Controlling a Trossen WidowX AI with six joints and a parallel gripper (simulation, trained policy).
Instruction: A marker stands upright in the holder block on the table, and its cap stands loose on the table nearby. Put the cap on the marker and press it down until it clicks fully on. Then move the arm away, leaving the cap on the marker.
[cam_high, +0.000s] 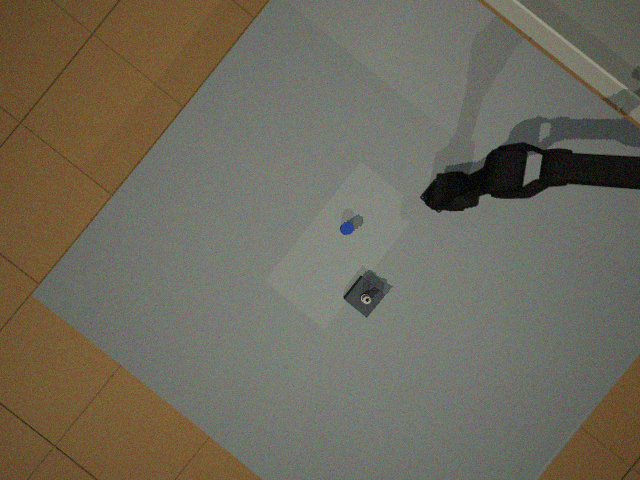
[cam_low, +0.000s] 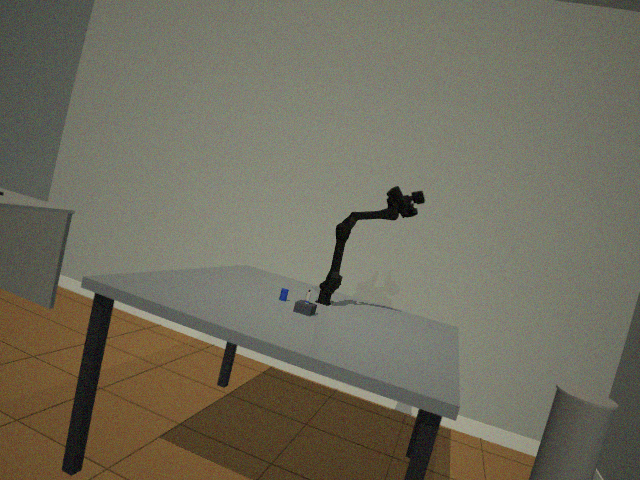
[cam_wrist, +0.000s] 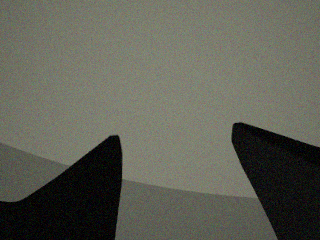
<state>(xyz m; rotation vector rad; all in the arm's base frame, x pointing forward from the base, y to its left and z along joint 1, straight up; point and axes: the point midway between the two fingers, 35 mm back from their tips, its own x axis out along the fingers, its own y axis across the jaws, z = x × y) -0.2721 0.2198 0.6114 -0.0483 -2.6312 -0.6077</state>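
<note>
Pale walls rise behind a tiled floor, with a grey panelled unit (cam_low: 31, 253) at the far left of the exterior view. To its right stands the grey bench (cam_high: 206, 310) (cam_low: 206, 294) on dark legs, its left corner closest to that unit. Moving right along the bench top, the blue cap (cam_high: 346, 228) (cam_low: 283, 294) stands loose, well in from the edges, off the marker. Just to the right of it, and closer to the bench's near edge, sits the dark holder block (cam_high: 356, 298) (cam_low: 305, 308). The marker (cam_high: 366, 298) (cam_low: 308, 295) stands upright in the block, bare of its cap. Further right, by the far edge, the black arm (cam_high: 594, 169) (cam_low: 338, 253) rises from its foot and bends over to the right. At its end the tool (cam_high: 430, 202) (cam_low: 415, 204) (cam_wrist: 178, 138) is held high, well apart from cap and block. Its fingers are spread, with a wide gap between them in the wrist view, and they grip nothing. Past the bench's right corner, at the lower right, is what looks, in the dim light, like a grey cylinder (cam_low: 573, 439).
</note>
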